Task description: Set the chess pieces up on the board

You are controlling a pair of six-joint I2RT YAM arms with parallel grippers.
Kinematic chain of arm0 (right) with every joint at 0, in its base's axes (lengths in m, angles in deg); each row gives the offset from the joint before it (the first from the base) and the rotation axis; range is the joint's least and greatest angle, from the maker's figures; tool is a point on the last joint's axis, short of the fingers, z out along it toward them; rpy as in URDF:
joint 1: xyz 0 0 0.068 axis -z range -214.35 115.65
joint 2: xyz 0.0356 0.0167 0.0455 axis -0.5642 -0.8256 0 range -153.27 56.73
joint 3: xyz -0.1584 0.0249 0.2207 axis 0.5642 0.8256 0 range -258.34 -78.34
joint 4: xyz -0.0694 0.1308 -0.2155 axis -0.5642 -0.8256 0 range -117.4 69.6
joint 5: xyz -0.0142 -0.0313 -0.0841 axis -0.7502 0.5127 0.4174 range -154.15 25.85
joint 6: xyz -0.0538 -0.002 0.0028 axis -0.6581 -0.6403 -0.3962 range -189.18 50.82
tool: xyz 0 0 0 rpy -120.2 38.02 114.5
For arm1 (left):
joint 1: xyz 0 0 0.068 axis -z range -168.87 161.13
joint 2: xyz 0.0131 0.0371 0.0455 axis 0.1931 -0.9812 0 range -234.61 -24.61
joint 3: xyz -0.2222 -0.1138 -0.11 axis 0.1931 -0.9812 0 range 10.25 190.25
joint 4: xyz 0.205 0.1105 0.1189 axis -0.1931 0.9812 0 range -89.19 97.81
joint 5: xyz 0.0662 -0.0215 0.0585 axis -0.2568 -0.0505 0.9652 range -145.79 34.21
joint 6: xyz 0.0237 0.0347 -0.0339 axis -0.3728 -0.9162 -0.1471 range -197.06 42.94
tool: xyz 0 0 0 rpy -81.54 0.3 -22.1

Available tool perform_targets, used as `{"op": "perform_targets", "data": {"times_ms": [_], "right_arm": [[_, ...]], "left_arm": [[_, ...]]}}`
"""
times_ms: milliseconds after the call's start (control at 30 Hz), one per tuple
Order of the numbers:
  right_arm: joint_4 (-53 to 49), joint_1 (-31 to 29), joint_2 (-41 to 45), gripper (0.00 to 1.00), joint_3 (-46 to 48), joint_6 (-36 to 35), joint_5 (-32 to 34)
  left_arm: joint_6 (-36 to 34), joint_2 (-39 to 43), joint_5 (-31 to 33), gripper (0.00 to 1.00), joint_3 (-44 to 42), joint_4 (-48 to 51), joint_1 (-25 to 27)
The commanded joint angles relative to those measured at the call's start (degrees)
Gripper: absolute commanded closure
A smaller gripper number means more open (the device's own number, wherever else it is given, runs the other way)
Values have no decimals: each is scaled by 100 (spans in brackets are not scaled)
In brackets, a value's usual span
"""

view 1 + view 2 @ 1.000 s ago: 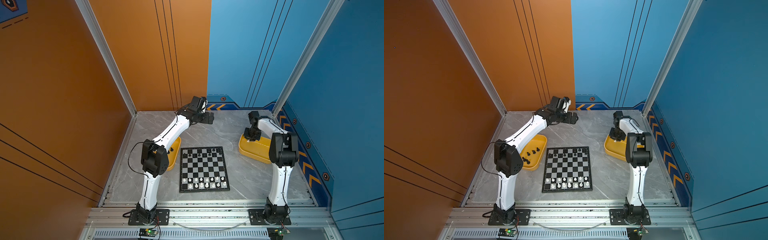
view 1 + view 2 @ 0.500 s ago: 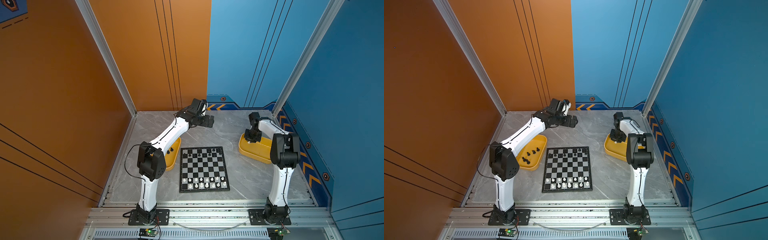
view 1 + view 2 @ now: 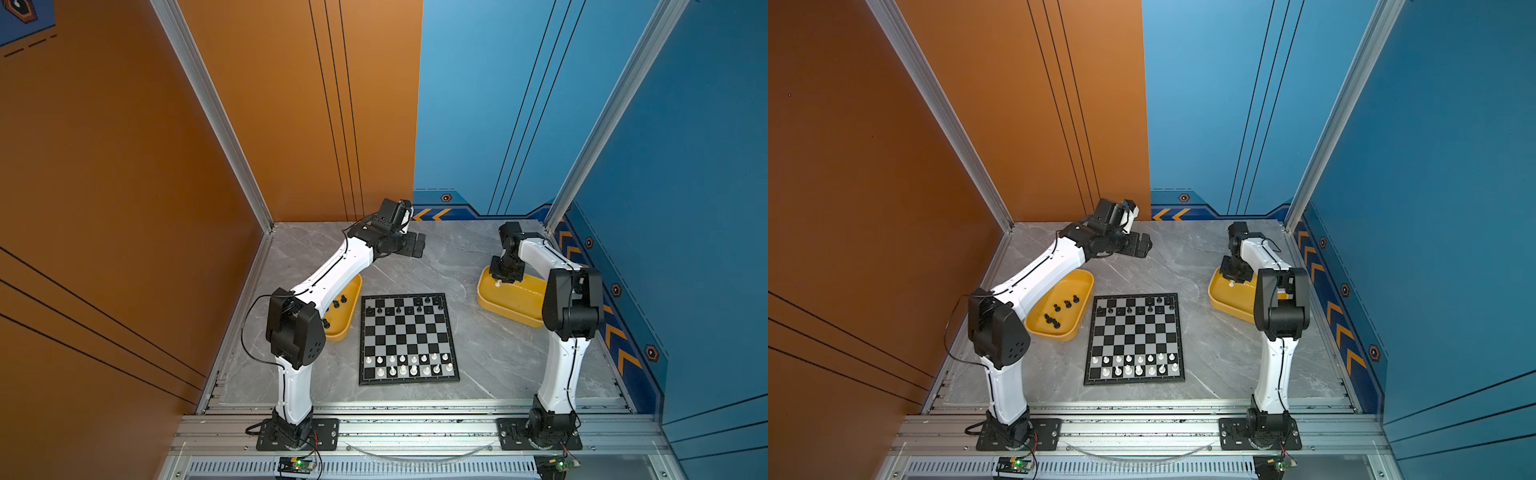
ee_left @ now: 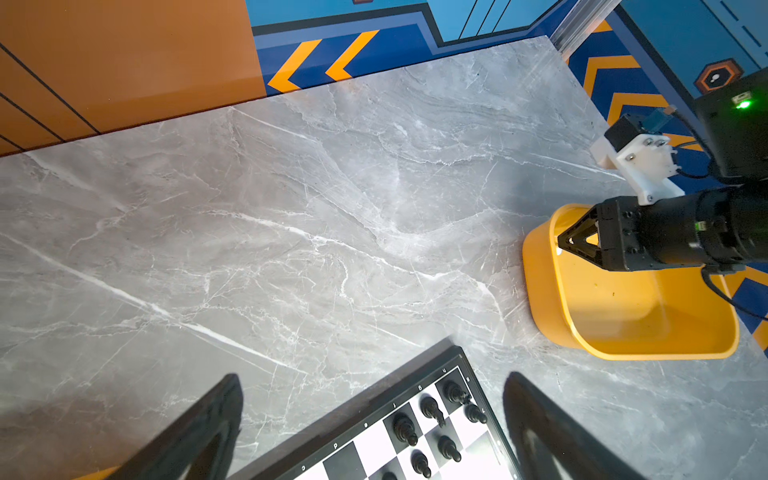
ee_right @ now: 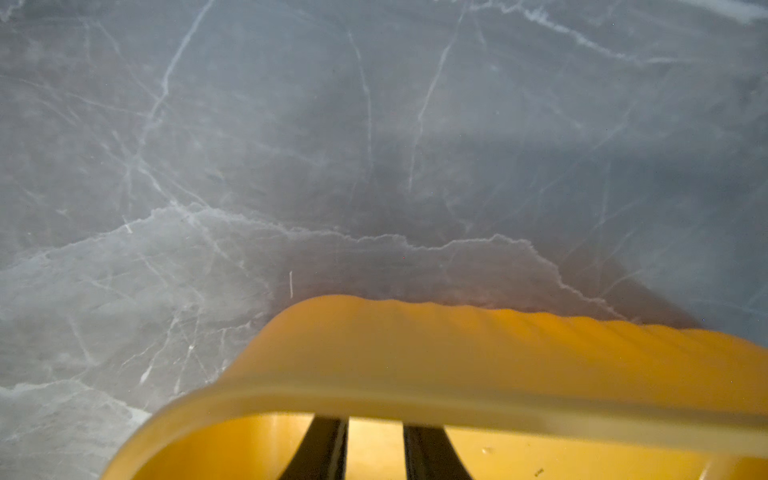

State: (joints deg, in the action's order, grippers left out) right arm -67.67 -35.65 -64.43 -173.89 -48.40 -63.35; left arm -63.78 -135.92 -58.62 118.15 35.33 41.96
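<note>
Right claw [image 3: 500, 278] hangs inside yellow tray [image 3: 511, 311], white piece [image 3: 497, 284] by its tips.

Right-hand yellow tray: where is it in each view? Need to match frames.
Top view: yellow tray right of the board.
Top view: same spot, right of the board.
Left wrist: tray past the board's corner, under the right gripper.
Right wrist: close up, blurred, rim crossing the fingers.
Shared landmark: right gripper reaching into it.

Pretty clearly a robot lab cell: orange wall panel [image 3: 291, 104] behind the left gripper [image 3: 419, 245], aluminium frame rail [image 3: 415, 428], bolted-down arm bases [image 3: 297, 434].
</note>
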Motion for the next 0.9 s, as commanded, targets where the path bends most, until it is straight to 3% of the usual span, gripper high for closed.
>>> {"op": "perform_targets", "data": {"times_ms": [0,467,867], "right_arm": [[17,66,97,75,-8,-82,85],[-36,139,-155,77,-309,-128,-80],[-80,130,-385,72,-531,-38,-245]], "left_arm": [[-71,239,174,2,-138,80,54],[-34,279,248,2,-212,79,81],[-79,267,247,2,-196,81,63]]}}
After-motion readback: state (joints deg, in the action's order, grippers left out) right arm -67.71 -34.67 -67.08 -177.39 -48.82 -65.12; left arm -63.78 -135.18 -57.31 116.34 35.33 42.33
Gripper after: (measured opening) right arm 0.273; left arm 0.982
